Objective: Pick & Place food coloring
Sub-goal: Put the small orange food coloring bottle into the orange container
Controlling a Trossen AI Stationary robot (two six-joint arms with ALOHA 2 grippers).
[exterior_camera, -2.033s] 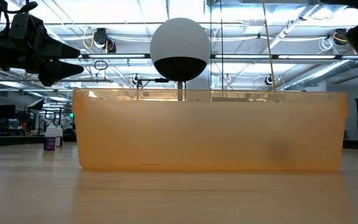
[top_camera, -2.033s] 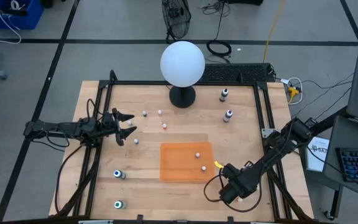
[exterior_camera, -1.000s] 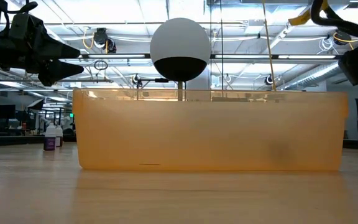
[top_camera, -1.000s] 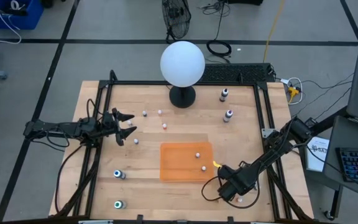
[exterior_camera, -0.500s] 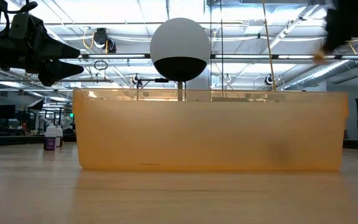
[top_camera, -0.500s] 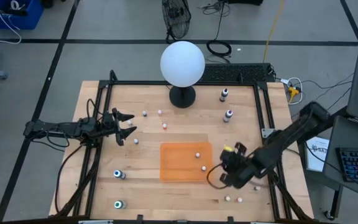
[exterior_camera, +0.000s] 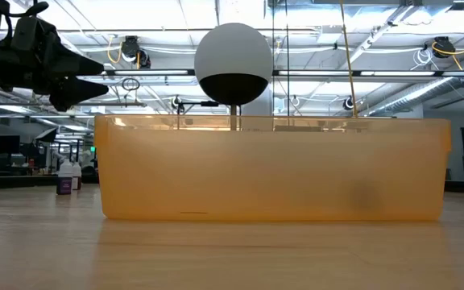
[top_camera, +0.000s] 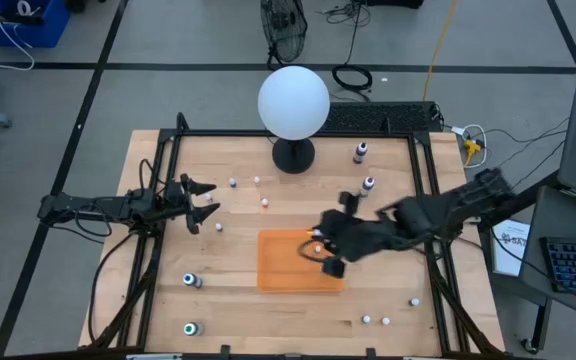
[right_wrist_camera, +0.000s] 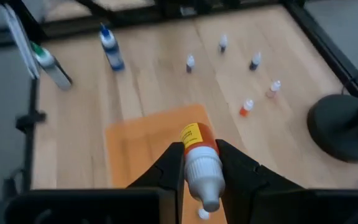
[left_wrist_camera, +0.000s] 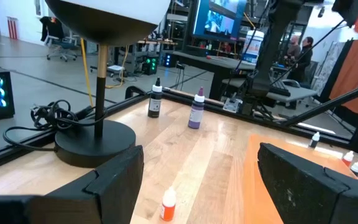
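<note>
Your right gripper (right_wrist_camera: 202,163), clenched on an orange food coloring bottle (right_wrist_camera: 201,160), has swung from the table's (top_camera: 238,310) front edge to above the orange mat (top_camera: 283,262), ready to place.

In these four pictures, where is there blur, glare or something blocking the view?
High view: the right gripper is motion-smeared over the orange mat. Low view: the mat's edge fills the frame, hiding the table behind. Right wrist view: soft throughout, though the held bottle reads clearly. Left wrist view: sharp, with bright background screens.
</note>
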